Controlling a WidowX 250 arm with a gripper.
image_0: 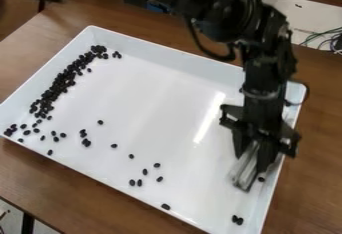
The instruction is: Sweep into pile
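Observation:
My gripper [252, 165] hangs low over the right side of the white tray [160, 98], shut on a silver sweeping tool [245, 173] whose lower end is at the tray's floor. Dark beans [60, 85] lie in a dense band along the tray's left side. Loose beans [86, 142] are scattered across the lower left and the front middle. A pair of beans [237, 220] sits by the near right corner, and one bean [261, 179] lies just right of the tool.
The tray's raised rim [40, 150] runs all around the work area on a brown wooden table [80, 188]. Cables [327, 38] lie beyond the table at the upper right. The arm spans the view's top from the upper left.

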